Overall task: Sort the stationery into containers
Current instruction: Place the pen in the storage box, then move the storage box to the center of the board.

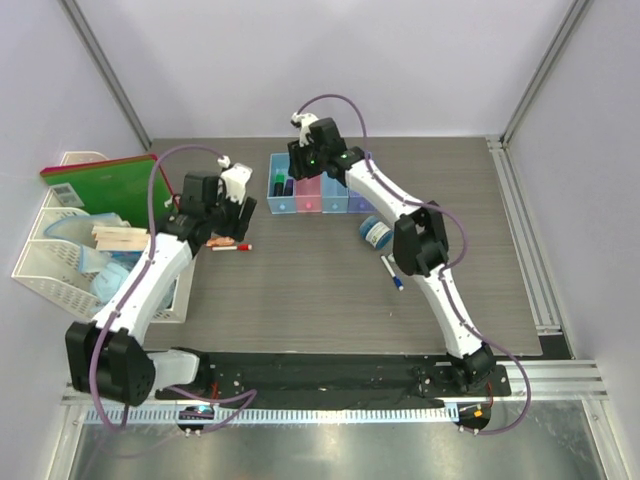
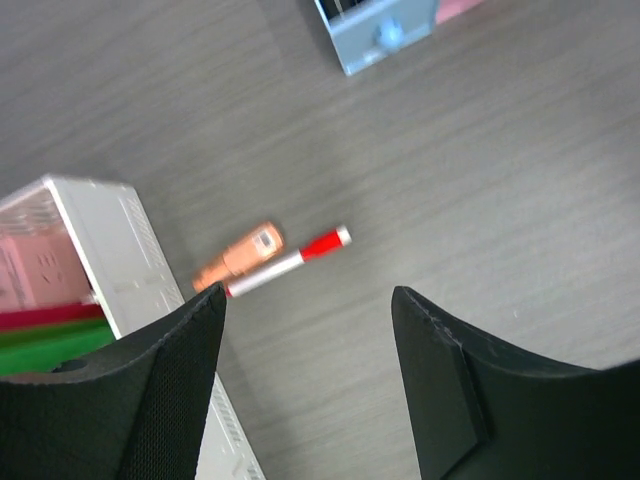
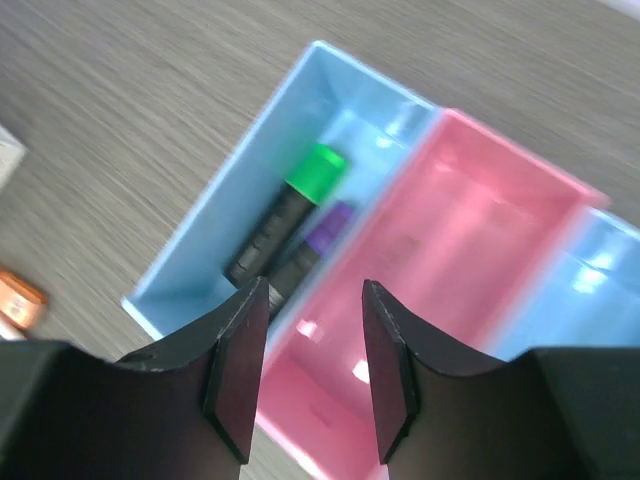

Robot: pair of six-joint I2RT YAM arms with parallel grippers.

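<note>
- Placement in the first bin looks done: two black highlighters (image 3: 283, 215) lie side by side inside the light blue bin (image 3: 200, 240), at the left end of the row of containers (image 1: 320, 190).
- Just above that bin and the pink bin (image 3: 470, 230) hangs the right claw (image 3: 312, 290). Its jaws are released and nothing is between them.
- Also released and empty is the left claw (image 2: 308, 298). It hovers over the red-capped marker (image 2: 285, 259), which lies flat on the surface (image 2: 450, 150), close against an orange item (image 2: 238, 259) and near the white organiser (image 2: 110, 250).
- I judge that the step in hand is the pick of this marker by the left arm. To do it well, turn the jaws across the thin body, not along it. Come down nearer the red end, away from the orange item, so that only one thing is taken.
- Go low before closing, because the marker is thin and can roll away.
- Near the right arm, apart from the bins, lie the blue jar (image 1: 375, 233) and the blue-capped marker (image 1: 392, 272), not yet sorted.
</note>
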